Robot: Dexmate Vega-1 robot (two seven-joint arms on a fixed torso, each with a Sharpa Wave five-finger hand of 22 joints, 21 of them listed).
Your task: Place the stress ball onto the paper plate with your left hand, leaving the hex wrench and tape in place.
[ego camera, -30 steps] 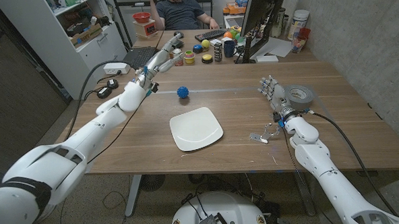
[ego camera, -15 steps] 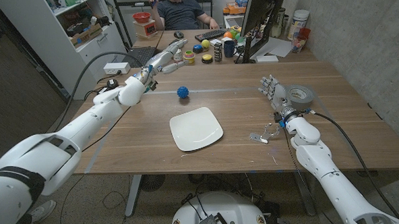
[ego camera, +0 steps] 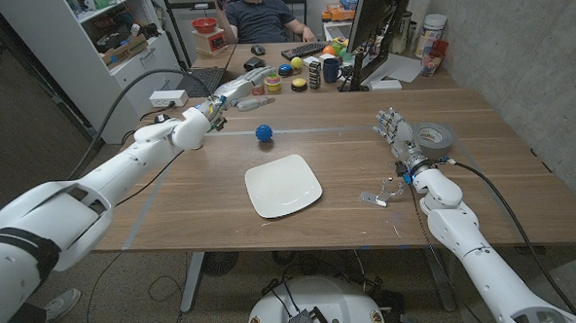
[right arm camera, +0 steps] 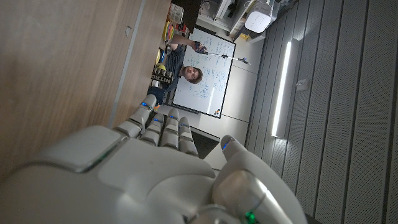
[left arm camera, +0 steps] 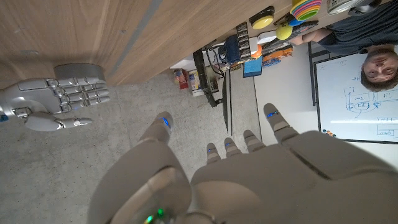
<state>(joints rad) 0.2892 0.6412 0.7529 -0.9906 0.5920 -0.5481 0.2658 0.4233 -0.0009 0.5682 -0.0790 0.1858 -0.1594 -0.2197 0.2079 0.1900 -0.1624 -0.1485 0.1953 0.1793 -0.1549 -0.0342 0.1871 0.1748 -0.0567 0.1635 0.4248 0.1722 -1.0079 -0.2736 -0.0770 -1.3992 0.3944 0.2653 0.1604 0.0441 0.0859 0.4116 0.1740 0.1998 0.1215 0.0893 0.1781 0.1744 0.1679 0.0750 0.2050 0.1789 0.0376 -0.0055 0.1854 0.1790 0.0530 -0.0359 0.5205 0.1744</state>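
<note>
On the wooden worktop point(ego camera: 202, 199), the blue stress ball point(ego camera: 263, 132) sits by itself, a little beyond the far edge of the white paper plate point(ego camera: 283, 185) and not touching it. The plate lies near the middle of the worktop with nothing on it.

The left robot hand point(ego camera: 241, 87) is stretched out toward the far middle part of the worktop, with its fingers just beyond the ball. Its fingers are extended and spread, and it holds nothing; the left wrist view shows the same hand point(left arm camera: 249, 168) from behind with the fingers apart.

The right robot hand point(ego camera: 391, 130) stands at the right side of the worktop, fingers loosely straight and apart, gripping nothing. It is just beside the grey roll of tape point(ego camera: 432, 138), which lies flat. The hex wrench point(ego camera: 379, 195) lies on the wood nearer the robot, between the plate and the right arm.

A person point(ego camera: 258, 14) sits behind the worktop, beyond a row of small items and a monitor point(ego camera: 372, 26).
</note>
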